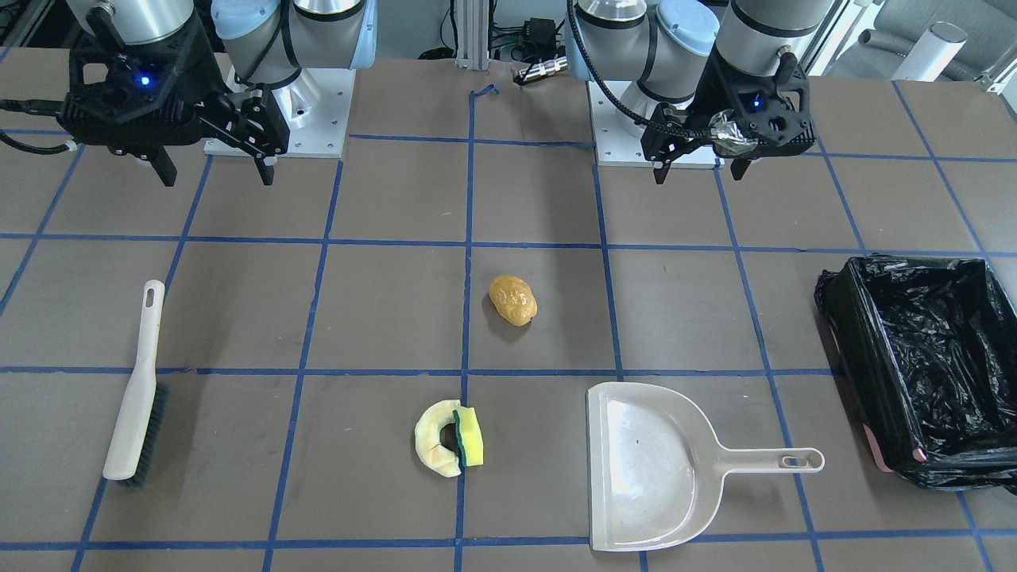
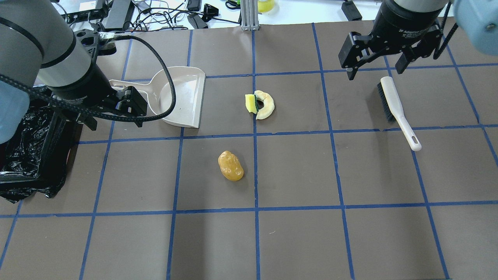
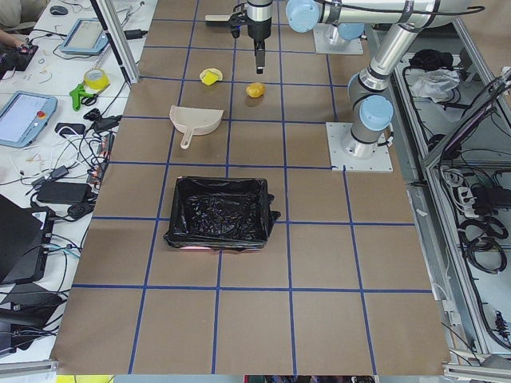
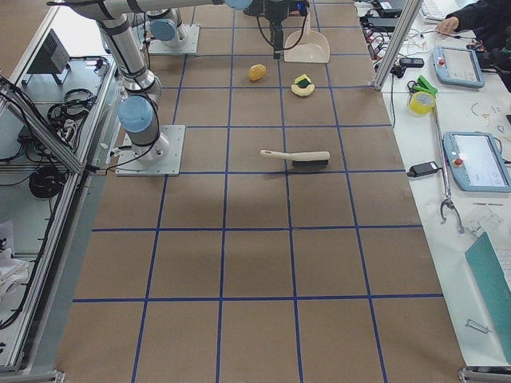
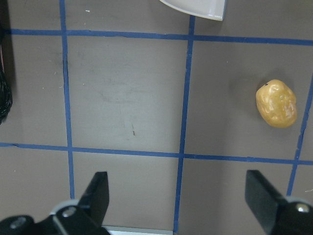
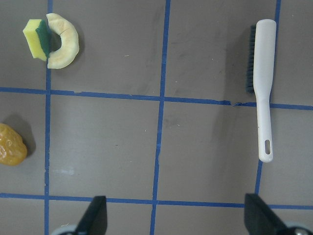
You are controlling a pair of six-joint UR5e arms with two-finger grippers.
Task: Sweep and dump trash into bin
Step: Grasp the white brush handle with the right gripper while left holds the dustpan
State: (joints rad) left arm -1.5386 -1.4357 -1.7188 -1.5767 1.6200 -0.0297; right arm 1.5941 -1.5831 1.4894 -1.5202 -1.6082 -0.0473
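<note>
The trash lies on the brown table. An orange-yellow potato-like lump [image 1: 513,300] [image 2: 230,166] sits near the middle. A cream ring slice [image 1: 431,438] [image 2: 267,105] touches a yellow sponge with a green side [image 1: 472,438] [image 2: 250,103]. The black-lined bin [image 1: 852,349] [image 2: 35,159] stands at the robot's left end of the table. My left gripper [image 1: 701,173] [image 2: 115,124] hangs open and empty above the table between bin and lump; its wrist view shows the lump [image 5: 276,104]. My right gripper [image 1: 217,179] [image 2: 374,73] hangs open and empty above the table beside the brush.
A beige dustpan [image 1: 647,469] [image 2: 181,97] lies between the ring slice and the bin, handle toward the bin. A beige brush [image 1: 135,397] [image 2: 395,105] lies at the robot's right. Blue tape lines grid the table. Cables and tablets lie off the table's far edge.
</note>
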